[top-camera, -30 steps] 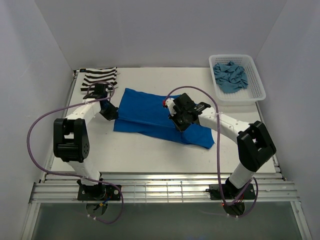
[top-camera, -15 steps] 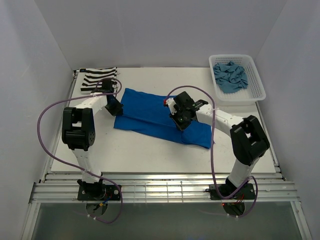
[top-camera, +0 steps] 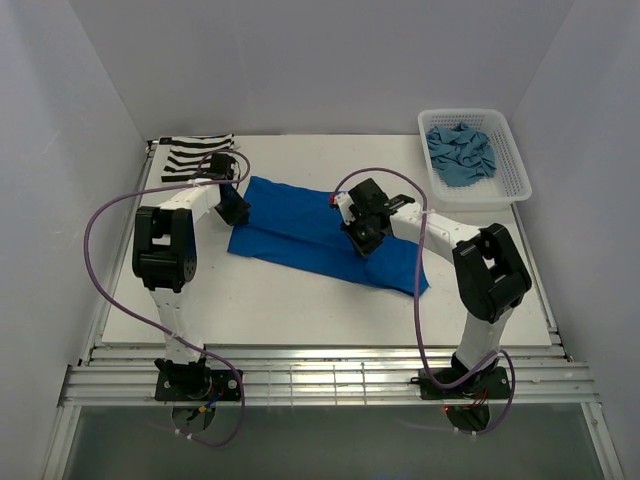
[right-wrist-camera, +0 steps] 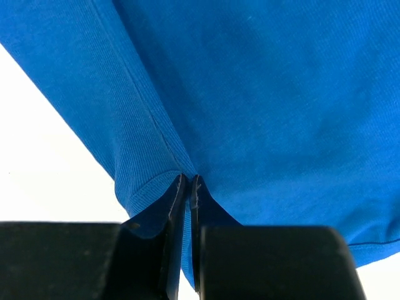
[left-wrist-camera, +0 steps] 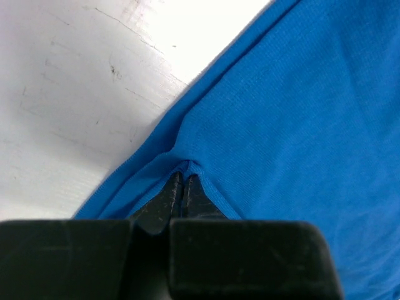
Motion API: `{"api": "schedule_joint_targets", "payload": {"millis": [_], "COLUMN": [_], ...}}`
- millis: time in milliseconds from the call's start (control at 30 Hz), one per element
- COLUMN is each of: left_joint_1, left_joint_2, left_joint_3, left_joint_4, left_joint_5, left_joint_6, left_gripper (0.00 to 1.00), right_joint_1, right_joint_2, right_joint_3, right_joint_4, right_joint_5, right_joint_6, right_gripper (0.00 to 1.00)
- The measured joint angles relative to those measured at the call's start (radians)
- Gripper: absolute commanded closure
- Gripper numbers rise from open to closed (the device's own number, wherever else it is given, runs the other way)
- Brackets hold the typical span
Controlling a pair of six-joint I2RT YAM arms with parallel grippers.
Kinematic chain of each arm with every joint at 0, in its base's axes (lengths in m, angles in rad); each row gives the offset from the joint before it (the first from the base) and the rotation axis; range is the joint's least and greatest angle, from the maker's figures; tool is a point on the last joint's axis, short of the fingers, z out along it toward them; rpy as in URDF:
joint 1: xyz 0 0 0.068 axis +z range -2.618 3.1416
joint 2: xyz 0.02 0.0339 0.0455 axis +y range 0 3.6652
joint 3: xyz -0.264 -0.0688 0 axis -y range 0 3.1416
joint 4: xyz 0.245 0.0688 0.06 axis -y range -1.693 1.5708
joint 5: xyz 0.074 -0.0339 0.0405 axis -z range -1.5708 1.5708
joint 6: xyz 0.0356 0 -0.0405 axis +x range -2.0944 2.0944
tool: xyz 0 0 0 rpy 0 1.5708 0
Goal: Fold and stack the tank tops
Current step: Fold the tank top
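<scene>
The royal blue tank top point(top-camera: 300, 230) lies in a long folded band across the middle of the table. My left gripper point(top-camera: 236, 207) is shut on its left edge; the left wrist view shows the cloth point(left-wrist-camera: 300, 112) pinched at my gripper point(left-wrist-camera: 183, 178). My right gripper point(top-camera: 362, 238) is shut on the blue cloth right of centre; the right wrist view shows a fold of it point(right-wrist-camera: 250, 94) between the jaws of my gripper point(right-wrist-camera: 188, 181). The striped tank top point(top-camera: 192, 157) lies folded at the back left. The teal tank top point(top-camera: 461, 153) sits crumpled in the basket.
The white lattice basket point(top-camera: 520, 178) stands at the back right corner. White walls enclose the table on three sides. A metal rail point(top-camera: 320, 385) runs along the near edge. Purple cables loop beside both arms.
The left gripper has moved slightly toward the back of the table with the blue cloth in it. The blue top's near edge and the width of its band look about the same.
</scene>
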Motion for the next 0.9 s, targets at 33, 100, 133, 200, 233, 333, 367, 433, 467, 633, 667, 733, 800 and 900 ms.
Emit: {"api": "schedule_joint_targets", "payload": {"millis": [33, 100, 133, 200, 233, 333, 367, 433, 467, 633, 667, 733, 800, 900], "left_joint_1": [-0.001, -0.003, -0.004, -0.005, -0.005, -0.005, -0.005, -0.008, -0.008, -0.024, -0.029, -0.044, -0.056, -0.072], "left_joint_2": [0.008, 0.019, 0.021, 0.022, 0.022, 0.022, 0.022, 0.022, 0.021, -0.021, -0.032, -0.07, -0.106, -0.145], "left_joint_3": [0.003, 0.008, 0.013, 0.022, 0.027, 0.05, 0.062, 0.088, 0.098, 0.109, 0.109, 0.088, 0.055, -0.003], "left_joint_4": [-0.001, -0.008, -0.014, -0.021, -0.024, -0.036, -0.042, -0.049, -0.049, -0.055, -0.056, -0.05, -0.048, -0.048], "left_joint_5": [-0.002, -0.006, -0.008, -0.011, -0.014, -0.023, -0.026, -0.031, -0.032, -0.032, -0.032, -0.031, -0.029, -0.022], "left_joint_6": [0.002, 0.006, 0.01, 0.013, 0.018, 0.037, 0.031, 0.038, 0.039, 0.053, 0.053, 0.053, 0.049, 0.039], "left_gripper": [0.87, 0.75, 0.71, 0.57, 0.52, 0.02, 0.02, 0.02, 0.02, 0.02, 0.02, 0.02, 0.02, 0.02], "right_joint_1": [-0.001, -0.003, -0.003, -0.004, -0.004, -0.006, -0.007, -0.009, -0.009, -0.01, -0.008, 0.001, 0.024, 0.087], "right_joint_2": [0.005, 0.024, 0.036, 0.056, 0.063, 0.066, 0.066, 0.065, 0.06, -0.071, -0.122, -0.218, -0.28, -0.306], "right_joint_3": [0.005, 0.018, 0.024, 0.031, 0.032, 0.039, 0.046, 0.065, 0.073, 0.034, 0.003, -0.068, -0.131, -0.219], "right_joint_4": [0.0, 0.001, 0.001, 0.001, -0.001, -0.02, -0.028, -0.042, -0.046, -0.03, -0.018, 0.019, 0.049, 0.094], "right_joint_5": [0.0, 0.004, 0.008, 0.02, 0.03, 0.077, 0.09, 0.106, 0.112, 0.055, 0.021, -0.062, -0.136, -0.21], "right_joint_6": [0.0, 0.0, 0.001, 0.005, 0.008, 0.017, 0.023, 0.037, 0.046, 0.109, 0.13, 0.169, 0.205, 0.256], "right_gripper": [0.92, 0.87, 0.81, 0.71, 0.57, 0.34, 0.31, 0.25, 0.15, 0.1, 0.1, 0.1, 0.1, 0.1]}}
